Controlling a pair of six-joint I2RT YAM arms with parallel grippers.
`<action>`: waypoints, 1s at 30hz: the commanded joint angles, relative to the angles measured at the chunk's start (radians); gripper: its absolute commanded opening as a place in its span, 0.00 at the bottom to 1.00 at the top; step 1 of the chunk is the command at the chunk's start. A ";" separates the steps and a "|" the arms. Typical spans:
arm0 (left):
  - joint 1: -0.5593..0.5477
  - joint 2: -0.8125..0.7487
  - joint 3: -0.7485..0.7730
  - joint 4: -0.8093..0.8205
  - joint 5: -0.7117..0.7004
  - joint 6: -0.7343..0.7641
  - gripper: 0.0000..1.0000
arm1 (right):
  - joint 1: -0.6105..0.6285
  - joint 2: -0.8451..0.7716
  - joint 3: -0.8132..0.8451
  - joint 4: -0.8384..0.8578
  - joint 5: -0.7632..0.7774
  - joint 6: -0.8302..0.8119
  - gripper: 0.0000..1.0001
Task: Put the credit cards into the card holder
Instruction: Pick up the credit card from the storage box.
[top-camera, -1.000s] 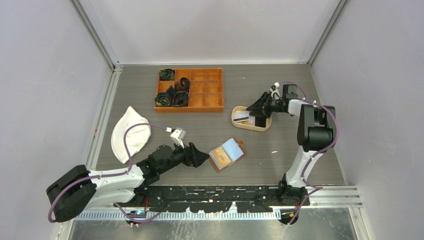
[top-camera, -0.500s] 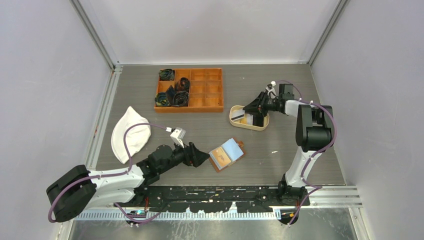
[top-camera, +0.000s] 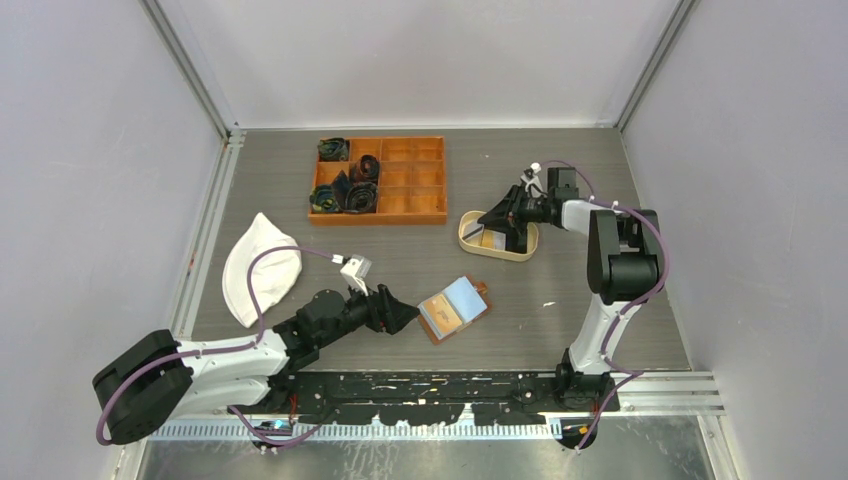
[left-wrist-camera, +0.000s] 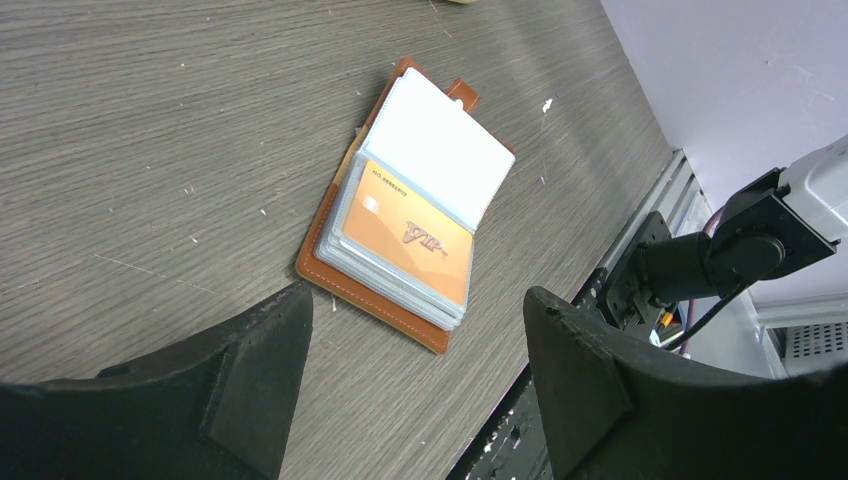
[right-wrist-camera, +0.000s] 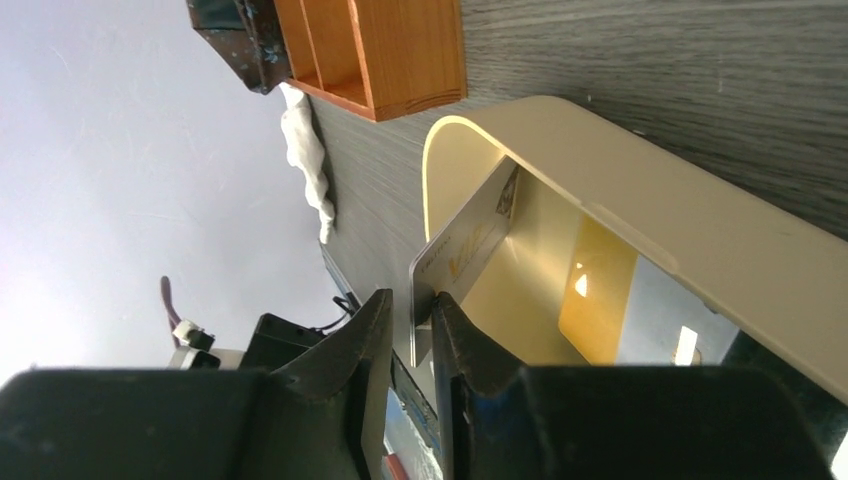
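Brown leather card holder (top-camera: 453, 310) is lying open on the grey wood-grain counter (top-camera: 560, 180), near the front edge and between the two arms. In the left wrist view its clear sleeves are showing an orange card (left-wrist-camera: 415, 235) marked VIP. A pale card-sized leaf (left-wrist-camera: 440, 150) is tilting up above it, toward the snap tab (left-wrist-camera: 462, 93).

Just left of the holder, the left gripper (top-camera: 400, 318) is hovering low and pointing at it. Its fingers (left-wrist-camera: 265, 350) are spread wide and gripping nothing.

Well apart, toward the back right, the right gripper (top-camera: 497, 215) is reaching into a beige oval tray (top-camera: 500, 252). Its fingers (right-wrist-camera: 372, 350) are closing around the edge of a silver-grey credit card (right-wrist-camera: 465, 250), which is standing tilted on edge inside the tray, near its rim (right-wrist-camera: 640, 200). A gold card (right-wrist-camera: 595, 290) is lying flat on the tray floor, with a greyish card (right-wrist-camera: 660, 320) beside it.

Behind the tray and to its left, an orange wooden compartmented box (top-camera: 415, 178) is sitting near the back wall, with dark rolled items (top-camera: 345, 185) filling its left compartments. A white cloth (top-camera: 260, 265) is lying at the counter's left side.
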 joint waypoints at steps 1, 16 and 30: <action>0.004 -0.014 0.028 0.053 0.003 0.001 0.77 | 0.007 -0.016 0.051 -0.078 0.053 -0.089 0.28; 0.004 -0.010 0.028 0.050 0.005 0.002 0.77 | 0.070 0.070 0.131 -0.252 0.137 -0.203 0.32; 0.005 -0.048 0.029 0.013 -0.001 0.006 0.77 | 0.047 0.012 0.140 -0.298 0.193 -0.258 0.03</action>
